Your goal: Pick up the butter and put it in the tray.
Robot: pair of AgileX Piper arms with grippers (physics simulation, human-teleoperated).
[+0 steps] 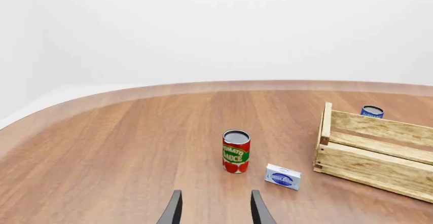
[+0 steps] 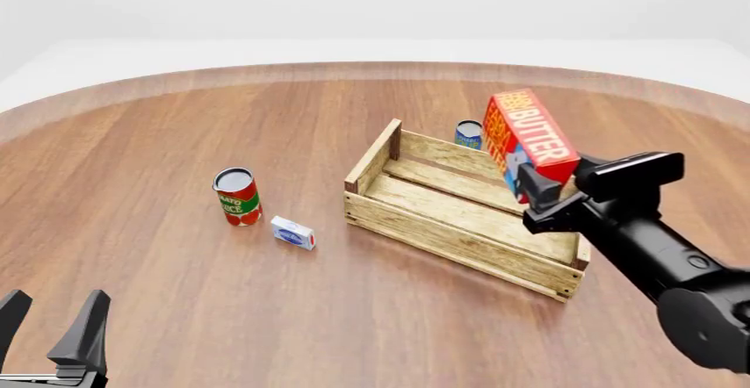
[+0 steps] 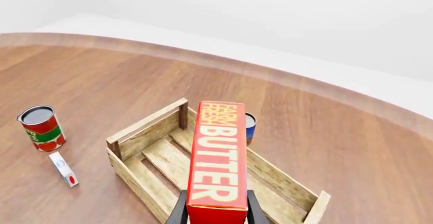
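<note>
The right gripper (image 2: 542,186), black and angular, clamps the red rectangular butter carton (image 2: 530,138) with its orange lettered face, holding it lifted and tilted above the light wooden slatted tray (image 2: 457,230) with darker corner posts. The left gripper (image 2: 49,322) hangs with fingers spread, holding nothing. A cylindrical red-and-green tomato sauce can (image 2: 238,197) and a small white-and-blue box (image 2: 293,232) sit on the smooth wood-grain table (image 2: 176,125).
</note>
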